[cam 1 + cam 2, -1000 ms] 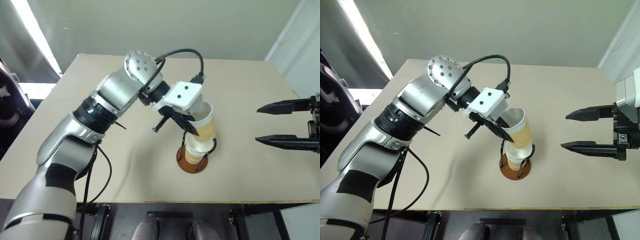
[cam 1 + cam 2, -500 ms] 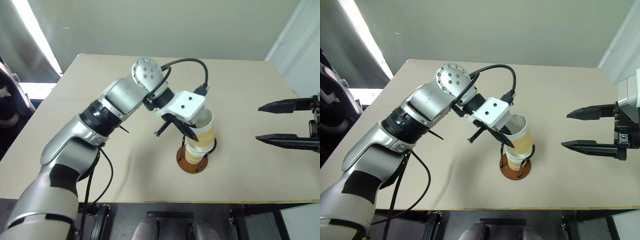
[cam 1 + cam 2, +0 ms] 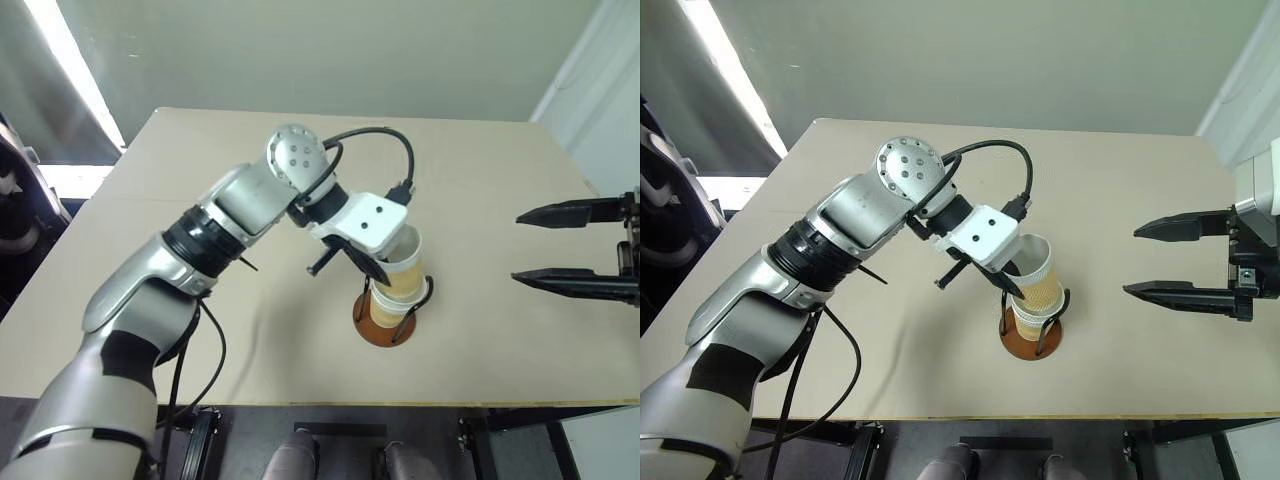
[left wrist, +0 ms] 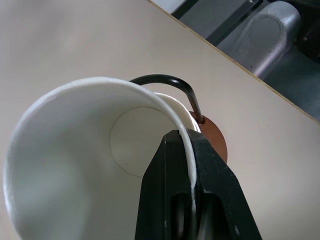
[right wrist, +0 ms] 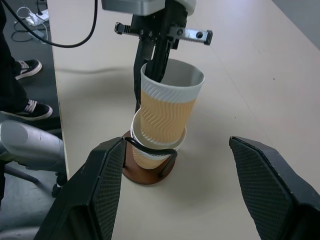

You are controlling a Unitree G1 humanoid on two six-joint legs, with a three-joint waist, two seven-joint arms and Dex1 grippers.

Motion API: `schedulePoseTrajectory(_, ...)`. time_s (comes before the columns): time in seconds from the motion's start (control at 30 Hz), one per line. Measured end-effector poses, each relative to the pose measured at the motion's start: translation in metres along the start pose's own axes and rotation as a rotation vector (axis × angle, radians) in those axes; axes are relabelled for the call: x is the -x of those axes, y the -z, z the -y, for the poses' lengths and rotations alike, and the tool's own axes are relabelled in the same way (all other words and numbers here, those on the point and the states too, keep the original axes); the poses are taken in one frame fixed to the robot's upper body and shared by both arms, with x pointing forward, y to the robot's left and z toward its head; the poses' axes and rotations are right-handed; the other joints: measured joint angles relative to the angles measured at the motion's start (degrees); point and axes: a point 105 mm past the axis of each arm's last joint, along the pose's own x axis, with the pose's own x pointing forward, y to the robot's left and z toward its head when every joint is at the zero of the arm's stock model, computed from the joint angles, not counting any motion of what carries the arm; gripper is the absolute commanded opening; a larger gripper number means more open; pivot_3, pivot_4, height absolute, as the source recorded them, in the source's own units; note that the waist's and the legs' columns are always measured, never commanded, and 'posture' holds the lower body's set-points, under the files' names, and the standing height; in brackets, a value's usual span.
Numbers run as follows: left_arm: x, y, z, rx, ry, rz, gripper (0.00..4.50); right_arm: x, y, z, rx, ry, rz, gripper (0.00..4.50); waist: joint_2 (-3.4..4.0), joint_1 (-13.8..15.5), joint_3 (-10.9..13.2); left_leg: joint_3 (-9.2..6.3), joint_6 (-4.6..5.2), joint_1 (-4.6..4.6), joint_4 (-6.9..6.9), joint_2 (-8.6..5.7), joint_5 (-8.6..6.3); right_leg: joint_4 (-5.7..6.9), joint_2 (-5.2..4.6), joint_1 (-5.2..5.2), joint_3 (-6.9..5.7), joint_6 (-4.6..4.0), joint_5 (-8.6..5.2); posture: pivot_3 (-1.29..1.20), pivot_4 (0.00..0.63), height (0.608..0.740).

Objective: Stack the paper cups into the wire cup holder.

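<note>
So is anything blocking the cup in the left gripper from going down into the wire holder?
Nothing visible does. The left gripper pinches the cup by its rim, its bottom already nested in the cup in the wire cup holder.

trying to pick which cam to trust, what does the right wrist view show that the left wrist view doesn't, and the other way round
Right wrist view: the held cup's ribbed tan outside, its base nested in the cup below, and the open right gripper. Left wrist view: the held cup's white inside and the left gripper's finger pinching its rim. Both: the wire cup holder's brown base and black loop, on the table.
</note>
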Motion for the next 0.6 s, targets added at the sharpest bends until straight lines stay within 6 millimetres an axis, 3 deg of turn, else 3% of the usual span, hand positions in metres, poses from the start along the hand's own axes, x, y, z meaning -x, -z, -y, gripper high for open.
schedulePoseTrajectory(0.1, -0.003, -0.001, -0.002, -0.001, 0.004, 0.006, 0.92, 0.0, 0.0, 0.0, 0.0, 0.001, 0.0, 3.38, 0.0, 0.0, 0.0, 0.0, 0.01, 0.0, 0.02, 0.0, 0.0, 0.01, 0.0, 0.0, 0.0, 0.0, 0.0, 0.0, 0.15, 0.74)
schedulePoseTrajectory(0.43, 0.003, -0.002, -0.015, 0.016, -0.069, 0.041, 4.45, 0.001, 0.001, 0.002, -0.004, 0.01, 0.0, 3.38, 0.0, 0.1, 0.0, 0.02, 0.03, -0.01, 0.11, 0.0, -0.02, 0.08, 0.0, 0.0, 0.0, 0.02, -0.01, 0.0, 0.15, 0.74)
schedulePoseTrajectory(0.6, 0.023, -0.005, -0.029, 0.07, -0.199, 0.113, 4.45, 0.001, -0.001, 0.008, 0.001, 0.045, 0.01, 3.38, 0.0, 0.1, 0.0, 0.04, 0.06, -0.01, 0.19, 0.0, -0.03, 0.1, 0.0, 0.02, 0.01, 0.06, -0.01, 0.0, 0.15, 0.74)
